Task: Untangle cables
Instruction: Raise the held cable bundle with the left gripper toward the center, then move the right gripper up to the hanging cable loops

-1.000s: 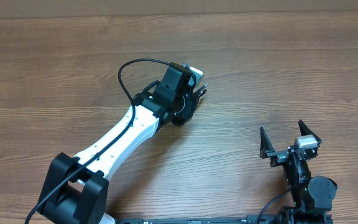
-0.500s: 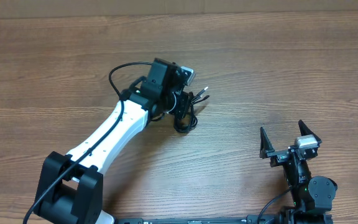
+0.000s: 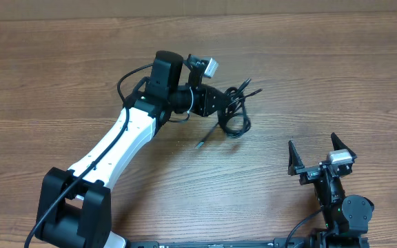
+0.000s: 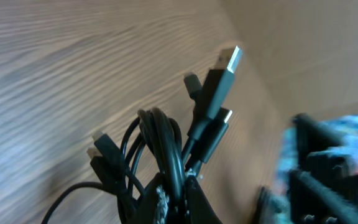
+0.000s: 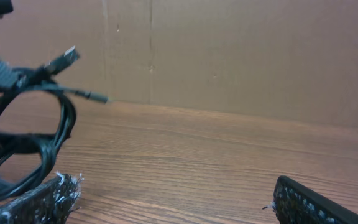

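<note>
The cables [image 3: 236,116] are a bunch of thin black cords with plug tips. My left gripper [image 3: 220,105] is shut on the bunch near the table's middle. One loose end [image 3: 202,142] trails down toward the wood. In the left wrist view the cables [image 4: 159,144] rise from between the closed fingers, with a silvery USB plug [image 4: 227,65] uppermost. My right gripper [image 3: 320,156] stands open near the front right, apart from the bunch. In its own view the cables [image 5: 23,146] hang at the far left, and nothing lies between the open right gripper's [image 5: 176,208] fingers.
The wooden table [image 3: 336,76] stretches around both arms. A brown cardboard wall [image 5: 229,56] closes off the far side. The left arm's thick black wiring [image 3: 126,83] arches beside its wrist.
The left wrist has swung to point right, carrying the cable bunch to the right and away from its earlier spot. The right arm has not moved.
</note>
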